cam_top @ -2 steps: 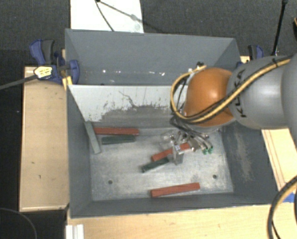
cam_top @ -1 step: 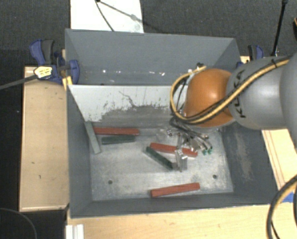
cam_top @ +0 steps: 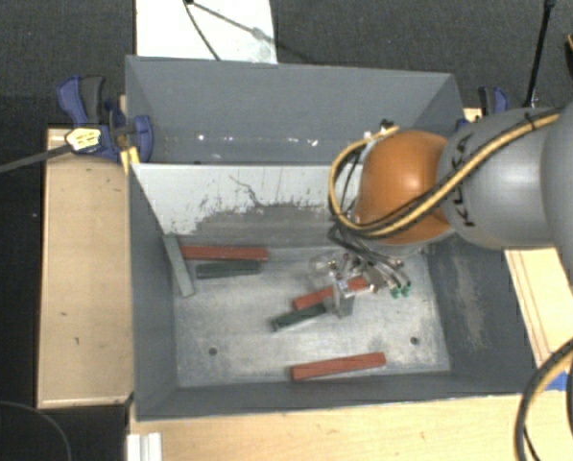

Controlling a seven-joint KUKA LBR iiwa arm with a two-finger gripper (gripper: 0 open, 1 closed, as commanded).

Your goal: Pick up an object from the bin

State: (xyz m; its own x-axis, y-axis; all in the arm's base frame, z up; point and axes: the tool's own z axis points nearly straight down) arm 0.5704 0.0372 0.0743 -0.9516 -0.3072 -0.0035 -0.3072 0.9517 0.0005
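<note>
Bin: grey metal bin [cam_top: 296, 113], with its floor scuffed pale towards the back wall.
Arm: the arm [cam_top: 526, 190] reaches in from the right, with an orange cover [cam_top: 401, 185] at the wrist and cables [cam_top: 440, 195] looped over it.
Gripper: the gripper [cam_top: 342, 296] is low over the floor, right of the middle, at the right end of the mid red bar [cam_top: 312, 301].
Gripper state: I cannot tell whether it is clenched or released (the metal parts blur together there), nor whether it grips the bar.
Mid red bar: a flat red bar lying aslant near the middle of the floor, its right end higher in the view and meeting the gripper.
Mid green bar: the mid green bar [cam_top: 291, 321] is dark green, lies just in front of the mid red bar and is tilted much the same way.
Front red bar: the front red bar [cam_top: 339, 366] lies near the front wall, well apart from the gripper.
Back left group: the back red bar [cam_top: 224, 254] lies flat with the back green bar [cam_top: 226, 270] just beside it, both near the left wall.
Grey bar: the grey bar [cam_top: 180, 269] runs along the left wall, close to the left ends of that pair.
</note>
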